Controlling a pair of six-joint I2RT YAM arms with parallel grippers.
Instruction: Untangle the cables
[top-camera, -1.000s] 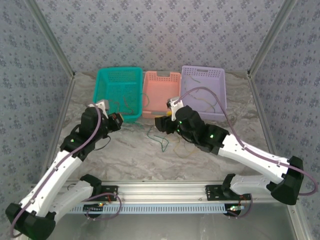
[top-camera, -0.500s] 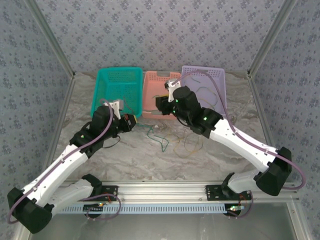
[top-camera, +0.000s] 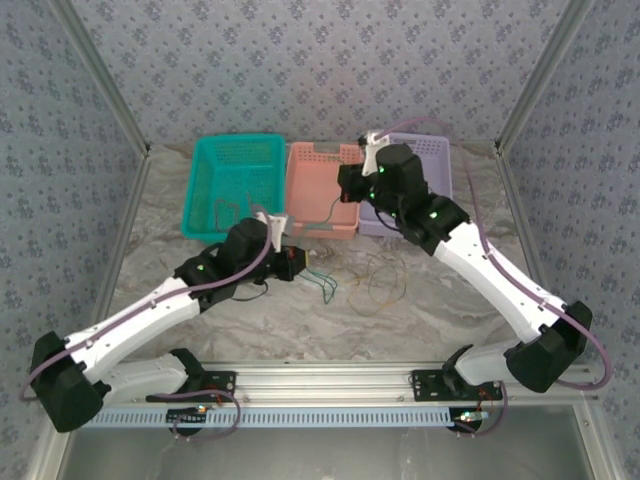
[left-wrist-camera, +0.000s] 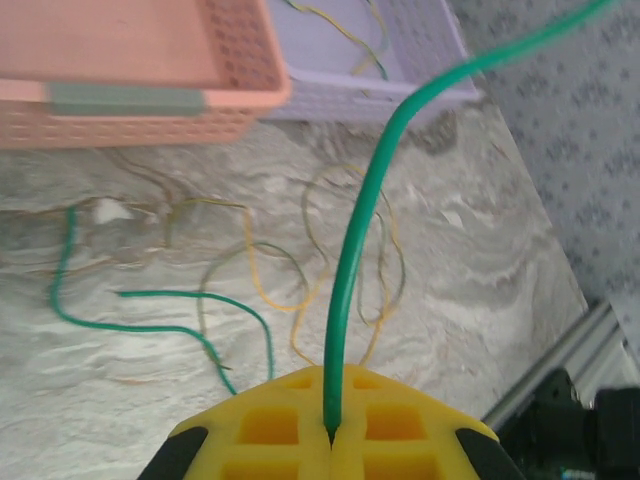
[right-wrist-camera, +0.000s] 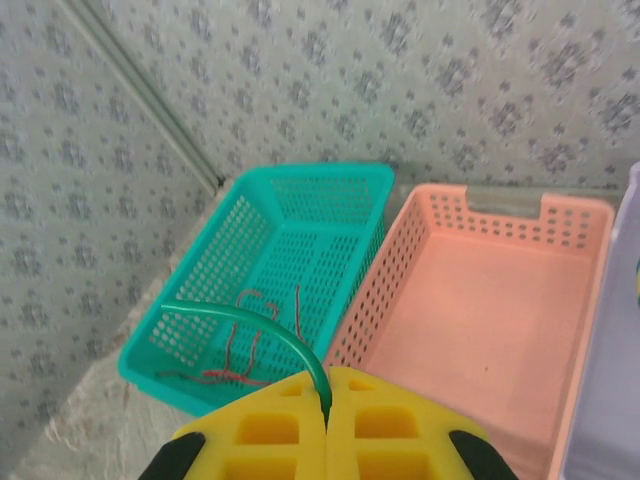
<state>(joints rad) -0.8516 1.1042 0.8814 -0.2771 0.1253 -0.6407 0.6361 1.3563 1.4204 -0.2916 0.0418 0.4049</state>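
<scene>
One pale marbled table (top-camera: 380, 335), biggest of all. Two white-and-black arms on its near rail: left arm (top-camera: 150, 310) and right arm (top-camera: 490, 265), both stretched toward the middle. Three baskets side by side along the far edge: teal basket (top-camera: 238, 139) on the left, pink basket (top-camera: 312, 195) in the middle, purple basket (top-camera: 447, 170) on the right, partly hidden behind the right arm. Two grippers, each with yellow fingers pressed together. Left gripper (top-camera: 293, 265) well above the table just in front of the pink basket, pinching a green cable (left-wrist-camera: 350, 250) that rises up and away to the right. Right gripper (top-camera: 345, 185) above the pink basket, pinching a green length (right-wrist-camera: 230, 310) that curls off to the left; cannot tell whether both hold one and the same cable. Loose cables (top-camera: 385, 280) on the table in front of the purple basket, yellow and tan loops lying over one another, too tangled to count. One green piece (top-camera: 325, 287) beside them, near the left gripper. Thin reddish wires (right-wrist-camera: 250, 345) in the teal basket. Yellow and green wires (left-wrist-camera: 345, 25) in the purple basket.
</scene>
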